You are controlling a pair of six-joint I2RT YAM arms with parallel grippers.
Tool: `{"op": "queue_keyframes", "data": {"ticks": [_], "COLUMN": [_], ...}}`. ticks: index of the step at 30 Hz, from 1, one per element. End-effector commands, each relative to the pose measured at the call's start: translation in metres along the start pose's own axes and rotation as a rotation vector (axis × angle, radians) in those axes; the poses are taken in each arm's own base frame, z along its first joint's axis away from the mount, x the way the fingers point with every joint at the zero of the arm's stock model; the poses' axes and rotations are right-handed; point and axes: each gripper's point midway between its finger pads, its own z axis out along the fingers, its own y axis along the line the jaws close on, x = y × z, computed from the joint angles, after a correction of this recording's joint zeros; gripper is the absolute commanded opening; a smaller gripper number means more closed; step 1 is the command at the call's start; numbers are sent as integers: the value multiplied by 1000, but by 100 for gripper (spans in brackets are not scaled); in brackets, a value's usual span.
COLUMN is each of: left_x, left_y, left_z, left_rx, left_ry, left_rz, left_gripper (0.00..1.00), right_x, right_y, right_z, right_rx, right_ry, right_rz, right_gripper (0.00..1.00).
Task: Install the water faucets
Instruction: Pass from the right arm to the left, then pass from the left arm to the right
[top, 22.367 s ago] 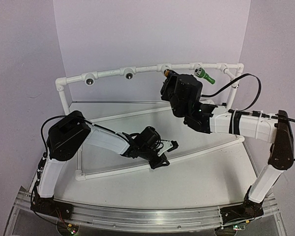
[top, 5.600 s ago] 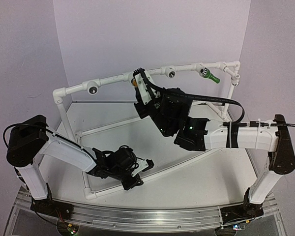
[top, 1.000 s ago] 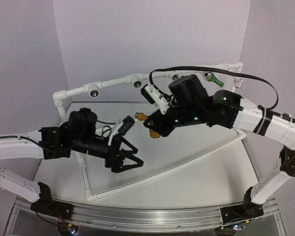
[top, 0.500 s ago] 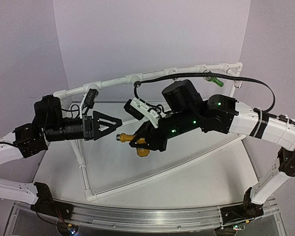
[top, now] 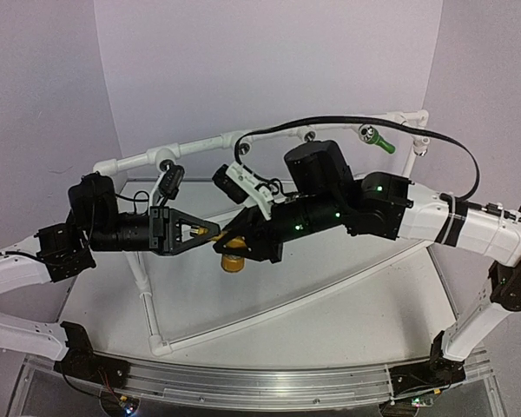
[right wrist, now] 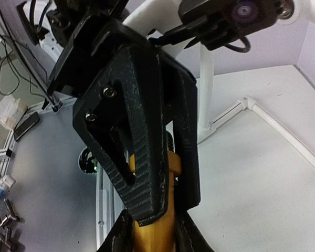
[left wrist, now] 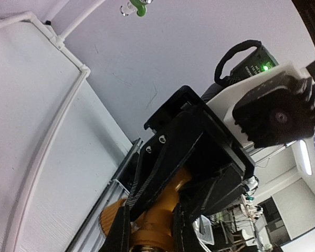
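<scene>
The yellow-orange plastic faucet with a brass threaded end (top: 234, 260) is held in mid-air over the white table (top: 347, 304). It is well apart from the far rail of the white pipe frame (top: 200, 144), where the green plastic faucet (top: 378, 140) sits. The body is clamped by the right gripper (top: 234, 241) and the plastic behind the brass end by the left gripper (top: 207, 231), with open room left beneath. Half a second earlier the left jaws were spread wide, short of the faucet.

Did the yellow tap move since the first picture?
Yes. The yellow faucet has gone down and left, away from the white pipe frame top rail and farther from the green faucet.
</scene>
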Motion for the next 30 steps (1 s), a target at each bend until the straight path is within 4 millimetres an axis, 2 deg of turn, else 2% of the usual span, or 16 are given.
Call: {"op": "queue_keyframes", "data": {"ticks": [1, 2, 3, 5, 7, 10, 14, 16, 19, 23, 26, 28, 30], "left_x": [-12, -15, -18, -22, -24, -26, -26, -26, -27, -26, -26, -26, -26], "left_y": [-36, -40, -44, -49, -54, -60, -58, -57, -59, -59, -60, -60, -60], "left_z": [-14, -17, -20, -23, -23, -25, -22, -20, -22, -21, -21, -21, -21], "left_rx": [120, 133, 145, 166, 195, 248, 265, 269, 279, 287, 293, 296, 295], "left_ry": [-80, -102, -120, -140, -151, -160, -156, -151, -157, -153, -153, -151, -150], "left_rz": [110, 116, 118, 112, 90, 48, 7, -8, -19, -23, -21, -18, -19], "left_gripper": [0, 0, 0, 0, 0, 0, 0, 0, 0, 0, 0, 0, 0], "right_x": [-20, -24, -29, -35, -38, -41, -53, -54, -55, -61, -63, -64, -65], "right_y": [-14, -13, -10, -6, 3, 8, 27, 28, 25, 24, 22, 20, 20], "right_z": [-1, -4, -10, -24, -37, -41, -37, -37, -33, -23, -16, -18, -21], "right_rx": [78, 68, 48, 15, -52, -87, -208, -216, -198, -215, -224, -221, -218], "right_ry": [-150, -204, -273, -412, -535, -591, -643, -664, -669, -672, -678, -705, -721], "right_rz": [190, 221, 244, 274, 258, 236, 160, 138, 130, 118, 128, 137, 141], "right_gripper": [66, 81, 91, 98, 98, 86, 66, 65, 67, 62, 50, 46, 37]}}
